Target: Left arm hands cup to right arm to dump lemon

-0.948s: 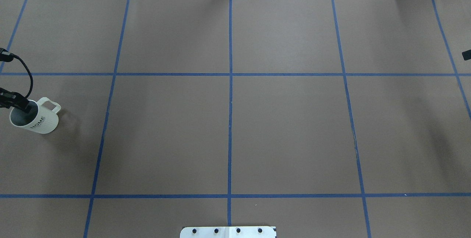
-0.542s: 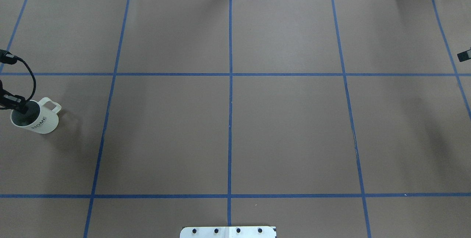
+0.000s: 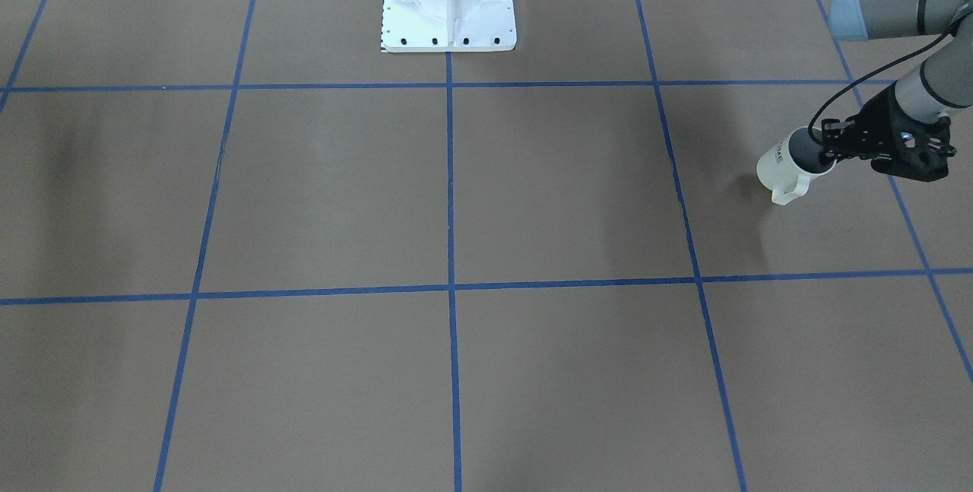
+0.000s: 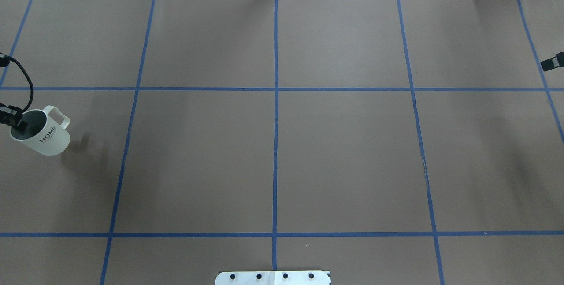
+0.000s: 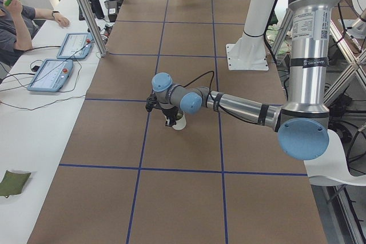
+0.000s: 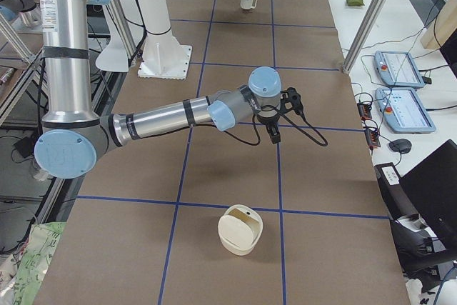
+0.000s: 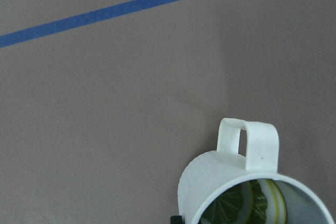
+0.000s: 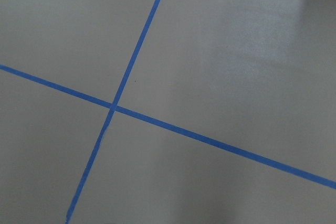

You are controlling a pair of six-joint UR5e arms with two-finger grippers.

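The off-white "HOME" cup [image 4: 44, 137] hangs tilted a little above the table at its left end, its shadow apart from it. My left gripper [image 4: 16, 122] is shut on the cup's rim, one finger inside. Both show in the front-facing view, the cup [image 3: 783, 166] and the left gripper [image 3: 827, 151]. The left wrist view shows the cup [image 7: 231, 179] from above with the yellow-green lemon [image 7: 247, 208] inside. Only a black tip of my right gripper [image 4: 553, 61] shows at the right edge. It hovers above the table in the right-side view [image 6: 275, 132]; I cannot tell whether it is open.
A cream round container [image 6: 240, 229] sits on the table's right end, near the right arm. The white robot base plate [image 3: 448, 28] stands at the near edge's middle. Blue tape lines [image 4: 276, 100] divide the brown table. Operators' tablets [image 5: 51, 74] lie beyond the far edge.
The left gripper has lifted the cup off the table and tilted it; its shadow has separated. The right gripper's tip has moved slightly further into view at the right edge.
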